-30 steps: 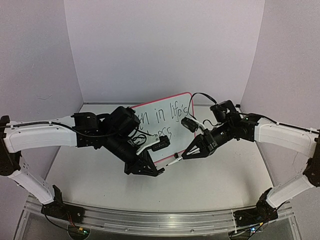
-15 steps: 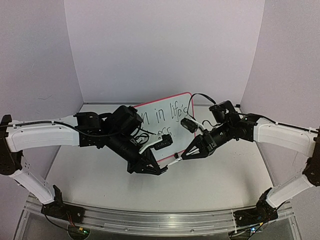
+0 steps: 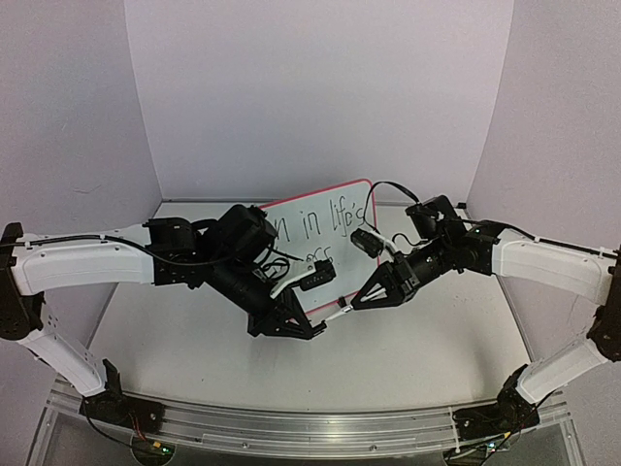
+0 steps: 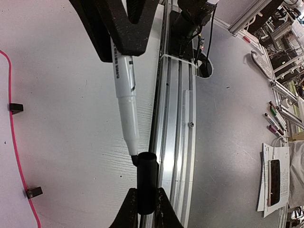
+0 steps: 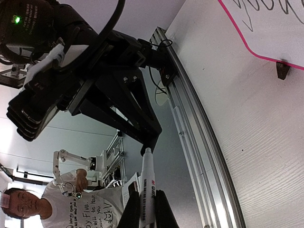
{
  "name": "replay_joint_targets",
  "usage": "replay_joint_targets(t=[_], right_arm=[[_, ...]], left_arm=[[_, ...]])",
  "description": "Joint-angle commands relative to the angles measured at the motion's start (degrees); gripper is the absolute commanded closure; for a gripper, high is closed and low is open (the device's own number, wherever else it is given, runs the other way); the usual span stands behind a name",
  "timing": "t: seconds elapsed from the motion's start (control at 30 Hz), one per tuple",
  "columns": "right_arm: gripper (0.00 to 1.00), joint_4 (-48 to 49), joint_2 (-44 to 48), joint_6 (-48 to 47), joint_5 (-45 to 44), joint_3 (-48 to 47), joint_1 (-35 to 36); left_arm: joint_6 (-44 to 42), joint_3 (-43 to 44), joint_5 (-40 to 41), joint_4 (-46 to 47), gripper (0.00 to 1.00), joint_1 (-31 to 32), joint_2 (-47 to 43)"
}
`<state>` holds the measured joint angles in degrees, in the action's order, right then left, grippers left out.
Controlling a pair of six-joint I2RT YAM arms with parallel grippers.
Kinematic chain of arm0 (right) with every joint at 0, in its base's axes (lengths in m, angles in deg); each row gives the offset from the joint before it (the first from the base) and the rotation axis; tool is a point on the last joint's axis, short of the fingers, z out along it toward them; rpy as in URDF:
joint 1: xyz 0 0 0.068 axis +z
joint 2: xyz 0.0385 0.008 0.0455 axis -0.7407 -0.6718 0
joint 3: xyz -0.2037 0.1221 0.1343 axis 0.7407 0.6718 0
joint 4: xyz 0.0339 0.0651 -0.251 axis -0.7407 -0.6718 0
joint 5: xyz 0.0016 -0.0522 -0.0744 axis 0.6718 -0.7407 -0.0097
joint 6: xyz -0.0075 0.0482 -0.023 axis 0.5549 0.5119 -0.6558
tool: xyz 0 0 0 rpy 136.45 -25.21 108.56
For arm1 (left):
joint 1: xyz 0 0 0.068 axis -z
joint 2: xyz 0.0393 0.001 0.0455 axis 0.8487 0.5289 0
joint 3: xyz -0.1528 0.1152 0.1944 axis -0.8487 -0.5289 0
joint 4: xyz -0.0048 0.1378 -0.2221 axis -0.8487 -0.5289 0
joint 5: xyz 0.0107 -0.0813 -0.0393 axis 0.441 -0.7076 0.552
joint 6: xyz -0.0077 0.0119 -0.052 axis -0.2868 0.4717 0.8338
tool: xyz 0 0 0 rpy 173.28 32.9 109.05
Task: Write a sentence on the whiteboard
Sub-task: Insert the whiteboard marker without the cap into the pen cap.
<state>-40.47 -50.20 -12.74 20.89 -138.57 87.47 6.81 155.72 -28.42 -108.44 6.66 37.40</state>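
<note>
Toward the back of the white table (image 3: 417,359), the large rounded-corner white whiteboard with a thin pink-red frame (image 3: 330,238) rests on two small black clip feet (image 4: 15,108). Handwritten words already cover part of its face. It stands propped up rather than lying flat.

Both arms meet just in front of its near edge. The left gripper (image 4: 145,204) is clamped narrowly on a short black cylindrical marker cap (image 4: 146,183). The right gripper (image 5: 146,209) is closed tight on a white plastic marker with printed lettering (image 4: 126,95). The dark nib sits at the cap's mouth, slightly off its axis.

Handling notes, by judgement:
- The board appears thin, stiff and light, and its face is probably slick.
- On such small feet it may slide or rock under nib pressure, so press lightly.
- If it must be steadied, hold the pink-red frame at a bare edge, since fresh ink on the face would likely smear.
</note>
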Motion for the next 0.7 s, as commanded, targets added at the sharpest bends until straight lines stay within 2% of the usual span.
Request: replay_joint_targets(t=[0.0,0.67], right_arm=[[1.0,1.0,2.2,-0.9,-1.0,-1.2,0.4],[1.0,0.9,2.8,0.1,-0.6,-0.2,0.3]], left_arm=[[1.0,-0.8,0.6,2.0,1.0,0.1,-2.0],[2.4,-2.5,1.4,3.4,1.0,0.0,-3.8]])
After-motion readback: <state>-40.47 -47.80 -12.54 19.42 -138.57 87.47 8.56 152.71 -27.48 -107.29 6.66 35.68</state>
